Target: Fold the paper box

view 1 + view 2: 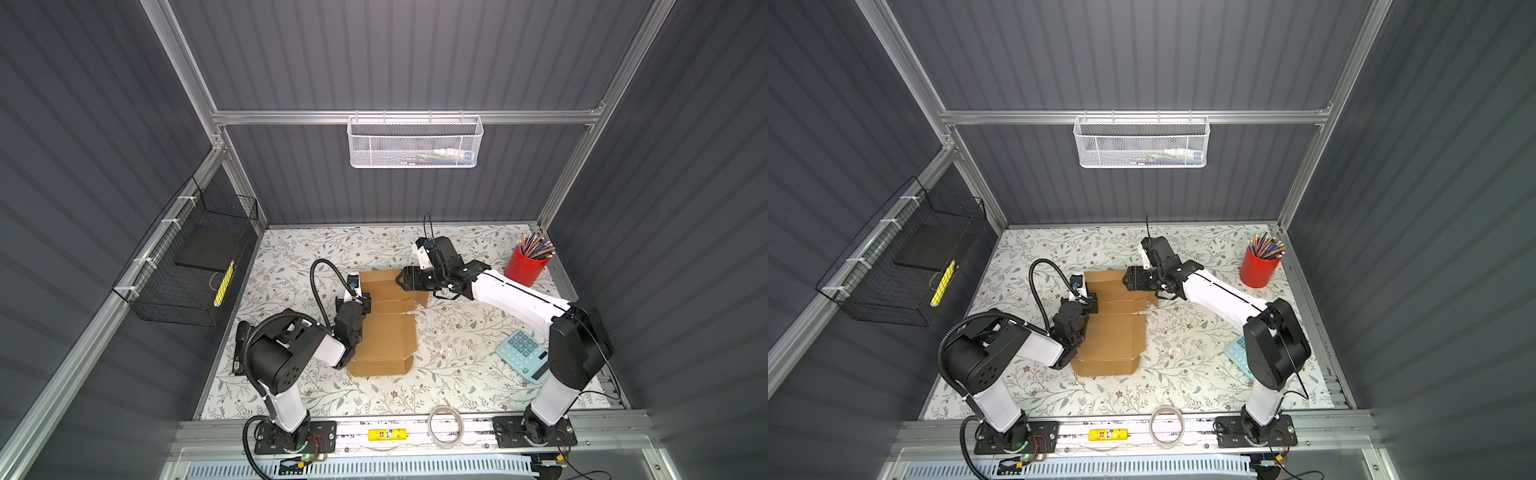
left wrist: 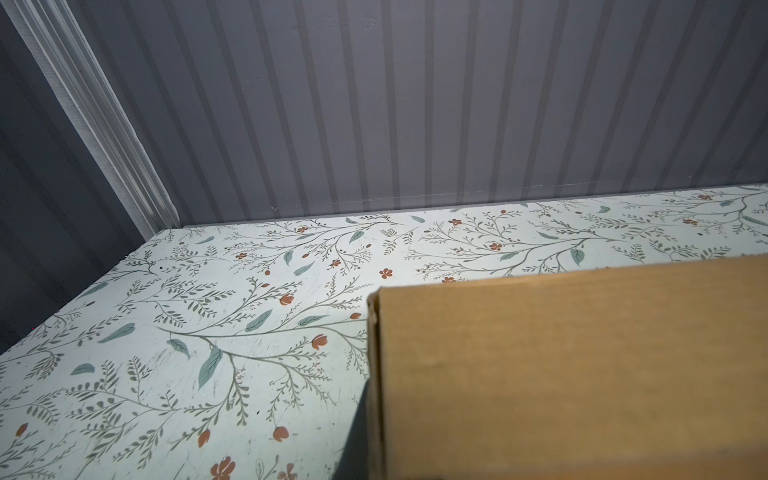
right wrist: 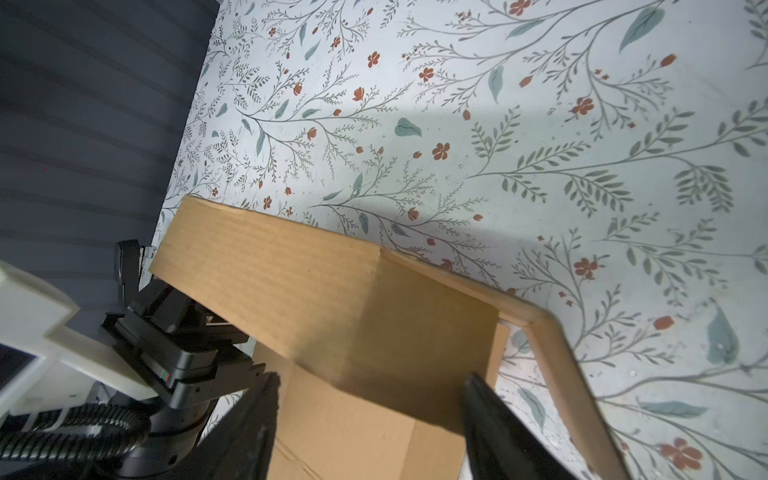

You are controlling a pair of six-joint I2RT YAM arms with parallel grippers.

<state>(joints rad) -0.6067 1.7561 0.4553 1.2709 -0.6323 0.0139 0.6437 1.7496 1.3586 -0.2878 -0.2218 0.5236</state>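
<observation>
Half the folding, at most, looks done. In both top views the paper box [image 1: 388,336] [image 1: 1113,338] lies at the centre of the table [image 1: 457,374]: its upper part has walls lifted, while its lower panels lie flat. The left fingers [image 1: 365,300] sit at its left edge and the right fingers [image 1: 402,277] at its upper right corner.

In the left wrist view a standing wall of the paper box [image 2: 582,374] fills the lower right. The left fingers are out of view there, but they are closed narrow and apparently pinch that wall.

In the right wrist view the right fingers [image 3: 249,424] stand wide, straddling an upright flap without clamping it. Side walls, tucking and the lid look left to do.
</observation>
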